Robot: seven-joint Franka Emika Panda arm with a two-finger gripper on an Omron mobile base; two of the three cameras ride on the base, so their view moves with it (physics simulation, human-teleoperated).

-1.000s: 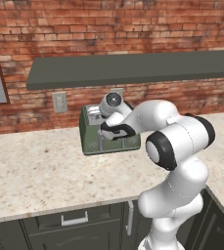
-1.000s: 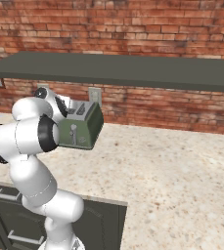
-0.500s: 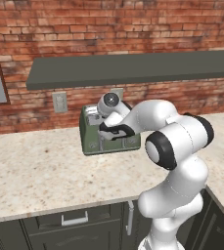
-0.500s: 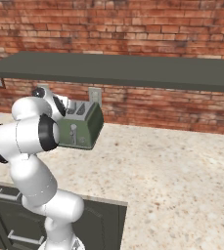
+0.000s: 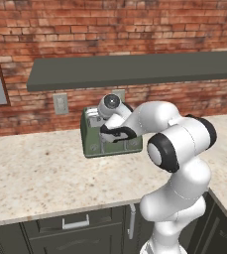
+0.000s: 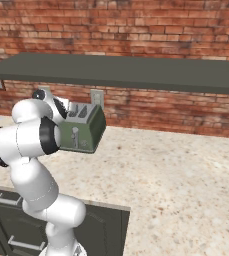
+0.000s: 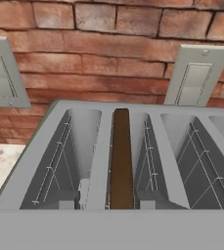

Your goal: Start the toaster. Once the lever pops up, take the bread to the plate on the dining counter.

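On the beige surface against the brick wall, left base view: one toaster (image 5: 111, 134), hand over its top. Right base view: one lever (image 6: 76, 137). Hand view: one bread (image 7: 121, 161) upright in its slot, long axis running away, directly below the fingers; their spread and hold cannot be told.

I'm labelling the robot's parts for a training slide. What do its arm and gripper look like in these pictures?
The arm is built of glossy white, rounded segments, joined by dark, almost black rings at the joints. A round grey cap closes one joint near the wrist. The hand is white with a black band along its edge. No cables or markings show. The gripper's fingertips cannot be made out at this size.
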